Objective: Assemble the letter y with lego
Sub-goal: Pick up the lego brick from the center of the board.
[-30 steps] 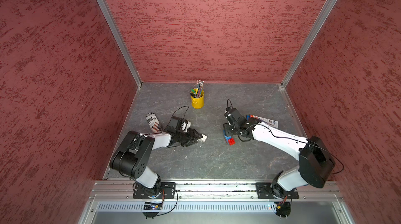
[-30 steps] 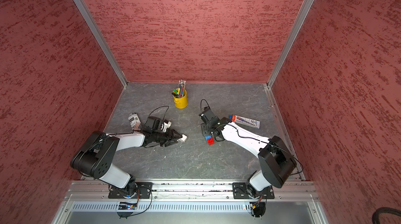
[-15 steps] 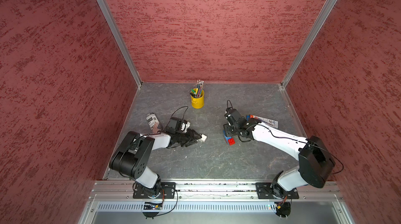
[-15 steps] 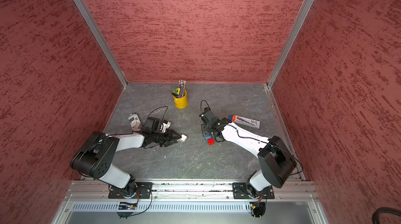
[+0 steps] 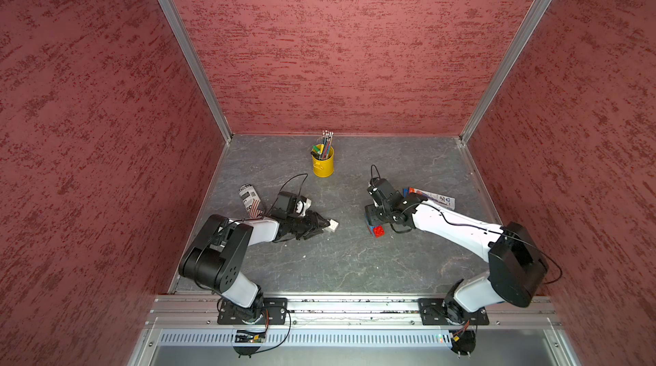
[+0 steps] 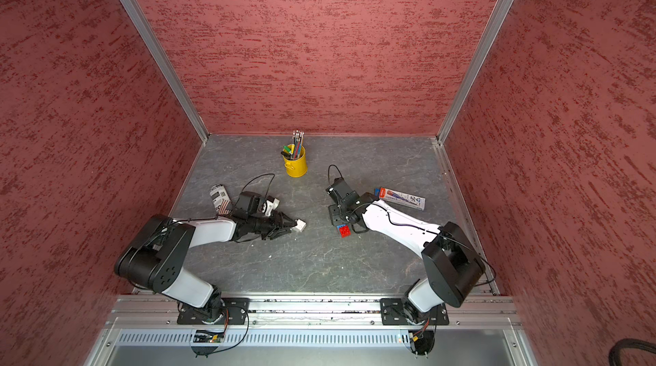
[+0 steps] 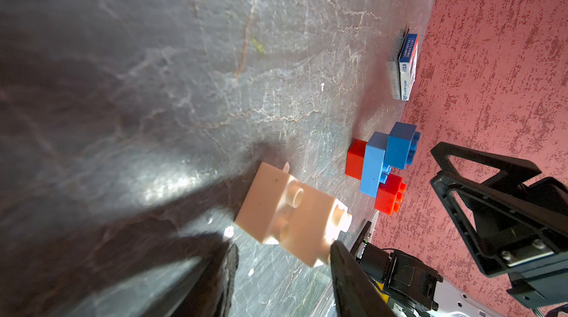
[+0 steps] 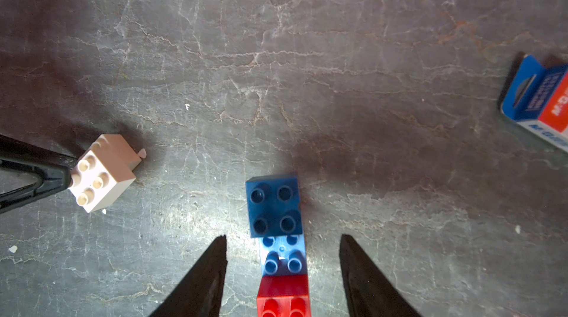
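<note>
- Roughly right of centre on the table [image 5: 319,265] lay the joined blue and red bricks [image 7: 381,165], studs up.
- A square blue brick [image 8: 273,205] sat on the far end of the long blue brick [image 8: 282,258] and a red brick [image 8: 282,297] on its near end. The left wrist view showed a second red brick [image 7: 356,158] beneath.
- The right gripper [image 8: 283,236] hung over them, jaws open on either side of the long blue brick, touching nothing.
- The white piece [image 7: 292,217], seemingly two bricks in a step, lay tilted to their left, apart from them.
- The left gripper [image 7: 282,246] had its tips at the white piece, jaws partly apart. I could not tell whether they pinched it.
- A yellow cup [image 5: 323,165] stood far centre, a can [image 5: 251,201] lay left and a box [image 5: 431,198] right.
</note>
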`<move>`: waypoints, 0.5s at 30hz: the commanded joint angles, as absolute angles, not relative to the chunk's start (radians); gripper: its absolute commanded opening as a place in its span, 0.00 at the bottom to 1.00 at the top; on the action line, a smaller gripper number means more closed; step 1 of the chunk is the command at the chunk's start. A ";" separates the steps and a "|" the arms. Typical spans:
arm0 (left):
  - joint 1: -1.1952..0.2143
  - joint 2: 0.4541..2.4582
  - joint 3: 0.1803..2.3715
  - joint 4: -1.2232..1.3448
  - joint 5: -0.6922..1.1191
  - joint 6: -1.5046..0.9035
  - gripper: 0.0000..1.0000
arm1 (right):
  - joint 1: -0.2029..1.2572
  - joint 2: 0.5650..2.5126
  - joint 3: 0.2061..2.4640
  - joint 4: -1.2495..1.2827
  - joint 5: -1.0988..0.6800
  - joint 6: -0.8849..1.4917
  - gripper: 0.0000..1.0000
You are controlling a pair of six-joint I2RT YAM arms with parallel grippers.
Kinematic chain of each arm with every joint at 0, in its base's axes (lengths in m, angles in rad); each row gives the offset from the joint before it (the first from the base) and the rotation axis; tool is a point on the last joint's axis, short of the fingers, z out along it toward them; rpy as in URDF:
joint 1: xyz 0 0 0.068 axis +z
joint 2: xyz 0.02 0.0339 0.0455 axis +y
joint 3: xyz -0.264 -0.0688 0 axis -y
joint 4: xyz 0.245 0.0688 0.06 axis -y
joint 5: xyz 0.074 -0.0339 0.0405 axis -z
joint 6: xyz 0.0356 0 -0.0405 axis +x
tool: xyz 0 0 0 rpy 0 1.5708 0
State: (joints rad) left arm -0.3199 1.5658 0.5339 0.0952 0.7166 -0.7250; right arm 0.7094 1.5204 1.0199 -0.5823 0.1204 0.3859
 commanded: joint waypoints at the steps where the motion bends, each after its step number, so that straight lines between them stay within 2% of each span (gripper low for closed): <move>1: -0.316 1.599 0.496 0.014 0.623 -0.712 0.51 | 0.704 1.533 1.000 -0.614 0.091 0.387 0.62; 15: -0.318 1.600 0.495 0.013 0.617 -0.712 0.50 | 0.706 1.646 1.006 -0.600 0.064 0.367 0.53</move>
